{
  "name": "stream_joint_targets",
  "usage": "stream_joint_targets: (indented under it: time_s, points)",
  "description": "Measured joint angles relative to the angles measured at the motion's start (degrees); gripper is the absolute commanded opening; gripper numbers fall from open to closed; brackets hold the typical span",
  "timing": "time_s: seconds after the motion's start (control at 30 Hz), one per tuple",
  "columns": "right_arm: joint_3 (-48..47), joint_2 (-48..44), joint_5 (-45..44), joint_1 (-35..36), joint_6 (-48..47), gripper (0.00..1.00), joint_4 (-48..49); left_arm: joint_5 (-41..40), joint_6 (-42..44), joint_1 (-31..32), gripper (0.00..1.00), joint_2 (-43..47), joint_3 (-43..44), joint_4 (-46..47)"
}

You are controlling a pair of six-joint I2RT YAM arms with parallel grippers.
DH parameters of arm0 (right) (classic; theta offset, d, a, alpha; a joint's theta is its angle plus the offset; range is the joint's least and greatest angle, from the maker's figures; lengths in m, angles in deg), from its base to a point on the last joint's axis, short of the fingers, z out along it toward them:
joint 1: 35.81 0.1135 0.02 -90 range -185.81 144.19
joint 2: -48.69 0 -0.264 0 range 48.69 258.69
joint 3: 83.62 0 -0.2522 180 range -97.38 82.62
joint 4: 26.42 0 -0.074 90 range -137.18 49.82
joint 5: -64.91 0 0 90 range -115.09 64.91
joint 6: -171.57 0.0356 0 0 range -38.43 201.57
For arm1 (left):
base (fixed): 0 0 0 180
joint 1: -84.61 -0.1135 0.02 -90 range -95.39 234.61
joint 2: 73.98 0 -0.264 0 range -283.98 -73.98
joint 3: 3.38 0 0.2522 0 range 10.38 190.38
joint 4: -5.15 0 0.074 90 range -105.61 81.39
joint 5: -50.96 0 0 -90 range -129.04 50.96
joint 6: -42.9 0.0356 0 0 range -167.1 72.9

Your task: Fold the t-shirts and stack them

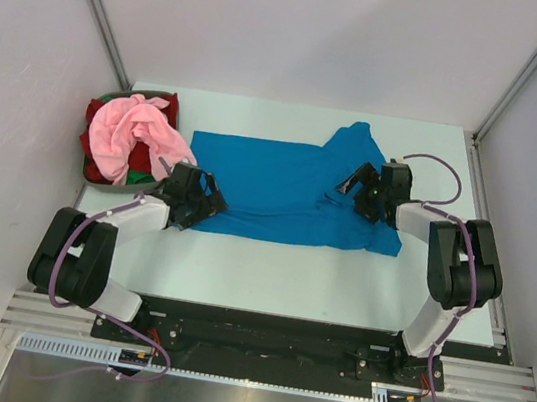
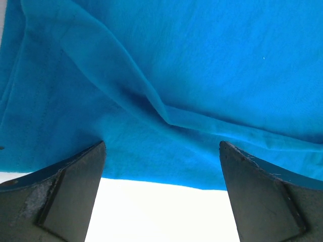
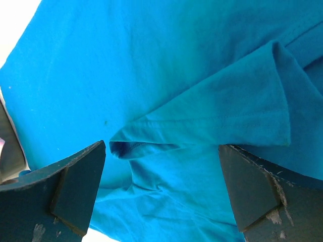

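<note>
the blue shirt (image 1: 281,188) lies spread between and under the left tool (image 1: 200,198) and right tool (image 1: 357,182), both with jaws apart, and a shallow pinch catching only one layer there could drag it crooked.

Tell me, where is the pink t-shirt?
In the top view, the pink t-shirt is heaped on the red t-shirt in the basket at far left, beside the blue t-shirt.

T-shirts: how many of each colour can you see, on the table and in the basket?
Blue t-shirt: 1
Pink t-shirt: 1
Red t-shirt: 1
Green cloth, only a sliver showing: 1
Total: 4 pieces
</note>
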Motion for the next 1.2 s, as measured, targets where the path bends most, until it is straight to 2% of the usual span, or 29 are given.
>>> stream_joint_targets:
  time_s: [0.5, 0.9, 1.2]
  points:
    - [-1.18, 4.13, 1.64, -2.32, 2.93, 1.0, 8.55, -0.26, 0.74, 0.02, 1.0, 0.07, -0.35, 0.35]
    - [-10.03, 12.63, 4.04, -2.56, 7.08, 1.0, 15.02, -0.33, 0.94, 0.02, 1.0, 0.07, -0.52, 0.7]
    - [-15.02, 15.02, 8.87, -2.64, 10.29, 1.0, 22.93, -0.33, 1.36, 0.02, 1.0, 0.07, -0.55, 0.72]
